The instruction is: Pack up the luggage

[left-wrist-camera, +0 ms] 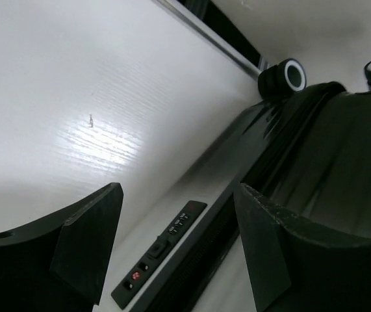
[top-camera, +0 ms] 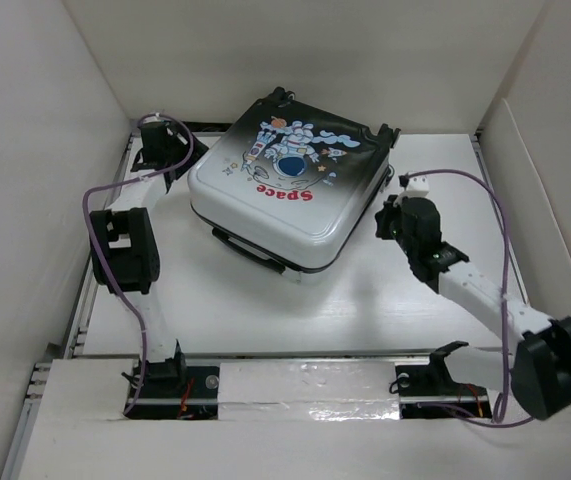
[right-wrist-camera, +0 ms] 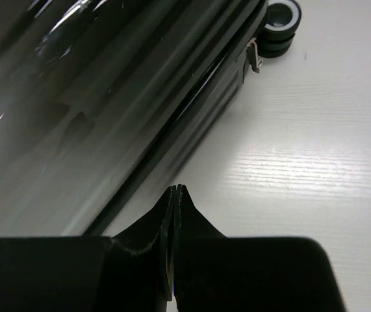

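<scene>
White table (top-camera: 265, 315) holds closed luggage (top-camera: 285, 195) printed "Space".

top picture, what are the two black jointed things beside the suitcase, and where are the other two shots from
Those are two robot arms bolted at the near edge of a white table. The top picture looks down from above and behind them; the other two come from a camera on each wrist, so you see that arm's own tool. A closed suitcase lies flat, astronaut print up. The left tool is open near its dark wheeled end, holding nothing. The right tool is shut, empty, beside the suitcase.
</scene>
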